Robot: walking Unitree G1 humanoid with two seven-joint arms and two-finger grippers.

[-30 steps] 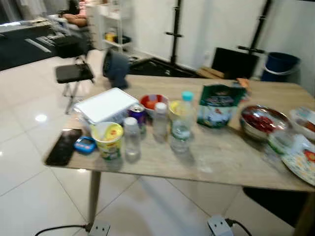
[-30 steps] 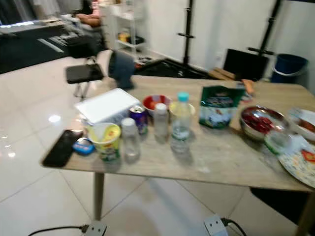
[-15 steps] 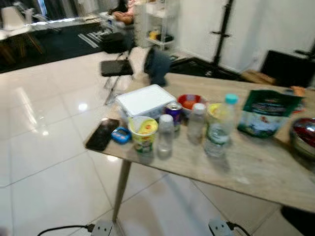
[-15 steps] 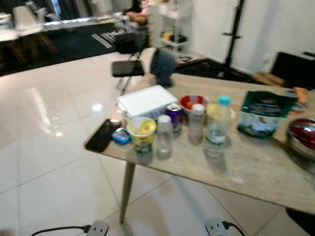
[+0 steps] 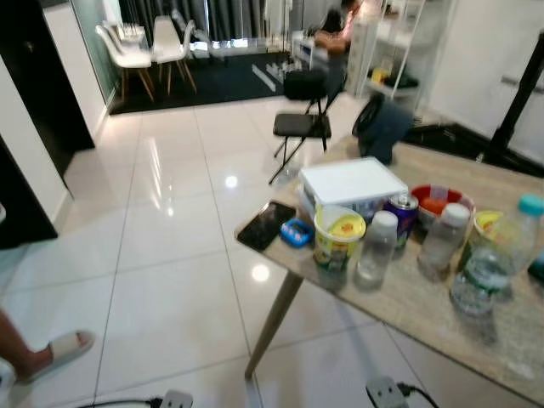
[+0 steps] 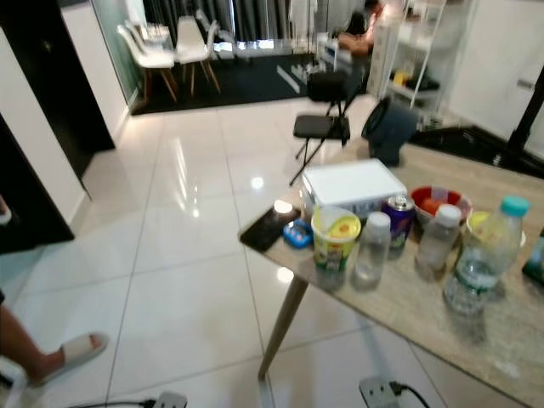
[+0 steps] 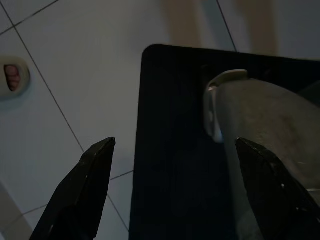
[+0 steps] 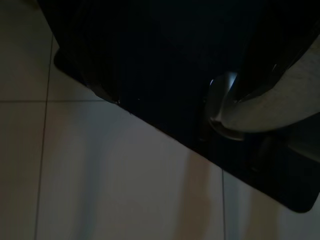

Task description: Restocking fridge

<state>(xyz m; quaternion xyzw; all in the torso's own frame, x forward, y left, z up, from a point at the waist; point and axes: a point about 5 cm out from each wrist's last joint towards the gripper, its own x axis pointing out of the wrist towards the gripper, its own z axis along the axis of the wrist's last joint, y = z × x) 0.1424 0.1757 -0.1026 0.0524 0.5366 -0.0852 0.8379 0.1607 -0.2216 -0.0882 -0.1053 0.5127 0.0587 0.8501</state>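
**Listener:** Where are the groceries?

**Operator:** I see them grouped at the near end of a light wooden table (image 5: 399,297), on the right of the head views. A yellow instant-noodle cup (image 5: 338,236) stands nearest the table corner. Just beside it is a small clear bottle with a white cap (image 5: 376,247). Behind those sit a purple drink can (image 5: 400,217) and a white lidded box (image 5: 352,183). Further along come a second clear bottle (image 5: 444,239), a red bowl (image 5: 435,200), and a water bottle with a blue cap (image 5: 495,267). The picture is slightly blurred.

**Listener:** Anything else on the table?

**Operator:** A black phone (image 5: 266,224) lies flat at the corner, with a small blue object (image 5: 295,232) touching its edge. A dark rounded fan (image 5: 383,127) rests at the far side.

**Listener:** And the claws?

**Operator:** My left gripper (image 7: 177,190) is released, its two black fingers spread wide over a dark mat (image 7: 170,165) on pale floor tiles (image 7: 75,75). The right wrist view is very dark; I cannot tell that claw's state.

**Listener:** The room?

**Operator:** Glossy white tiles, a black folding chair (image 5: 304,119) beyond the table, and white chairs (image 5: 144,51) far off. A person's foot in a pale slipper (image 5: 55,353) shows at the lower left.
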